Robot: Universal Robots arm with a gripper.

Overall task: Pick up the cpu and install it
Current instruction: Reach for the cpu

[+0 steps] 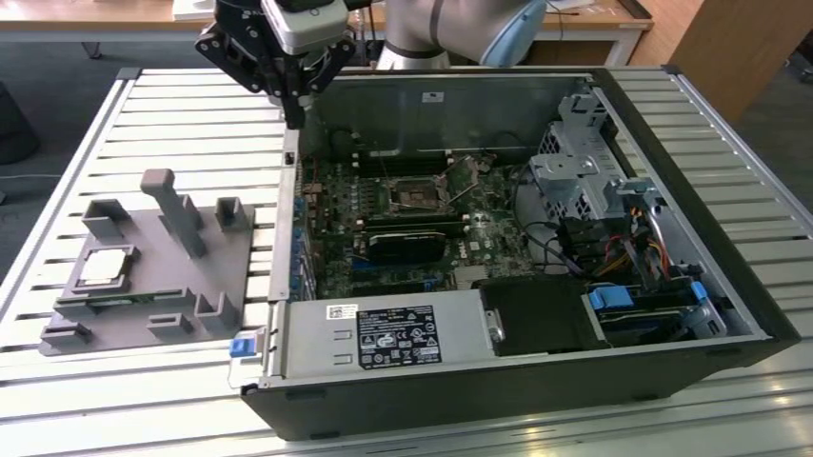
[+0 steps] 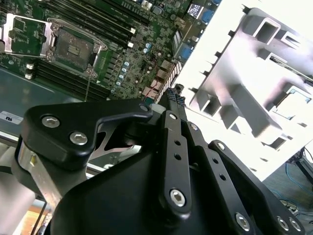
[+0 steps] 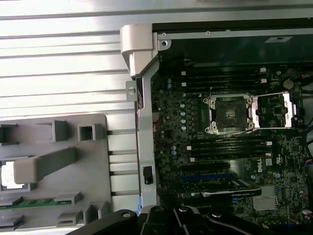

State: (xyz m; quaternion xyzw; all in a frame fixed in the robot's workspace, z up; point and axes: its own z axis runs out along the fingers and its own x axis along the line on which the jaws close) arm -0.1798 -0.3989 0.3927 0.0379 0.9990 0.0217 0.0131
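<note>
The main risk, as I judge it, is a collision. In the exterior view the black robot hand [image 1: 295, 112] hangs right over the left wall of the open black computer case [image 1: 508, 395], so a careless descent could strike that wall. The tall grey post [image 1: 178, 214] on the grey plastic tray [image 1: 147, 290] rises just beside the small square silvery cpu [image 1: 102, 268] and could catch a finger. A tilted chip could also damage the contacts in the black-framed square motherboard socket [image 3: 230, 113], whose metal plate is swung open.

The hand looks clenched, its fingertips [image 2: 173, 94] together and gripping nothing. The cpu lies flat in its tray pocket on the white slatted counter [image 1: 166, 114], well apart from the hand at roughly half past seven; the socket sits at about four o'clock.
</note>
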